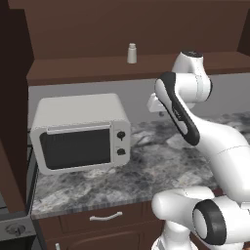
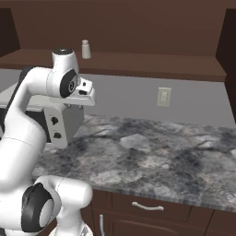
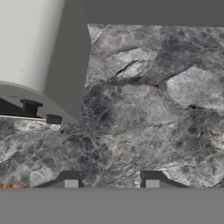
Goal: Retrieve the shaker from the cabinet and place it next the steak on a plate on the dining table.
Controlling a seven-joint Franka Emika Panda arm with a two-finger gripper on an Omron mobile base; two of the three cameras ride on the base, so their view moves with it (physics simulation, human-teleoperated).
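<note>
Step in hand: reach for the shaker (image 1: pixel 132 53). It stands upright on the shelf board of the cabinet (image 1: pixel 88 68), above and a little right of the microwave (image 1: pixel 80 133), with free shelf on both sides.

Gripper (image 3: pixel 111 181) state: in the hand view the two fingertips (image 3: pixel 71 181) stand apart with bare marbled worktop (image 3: pixel 144 109) between them; nothing is held. The hand points down at the worktop, beside the microwave's right end, well below the shelf.

Recommended procedure:

1. Raise the hand clear of the microwave top before any sideways travel. The microwave corner lies close to the hand in the hand view, so a low swing risks contact.
2. Turn the wrist so that the fingers point horizontally into the cabinet, level with the shaker's body, not its narrower cap.
3. The present gap looks modest. Widen the jaws before the approach if the shaker body will not pass between them.
4. Advance straight in, centred on the shaker. An off-centre approach would probably tip it, as it is small and slightly tapered.
5. Close on the lower, wider part of the body, then lift slightly before drawing it out over the shelf edge.
</note>
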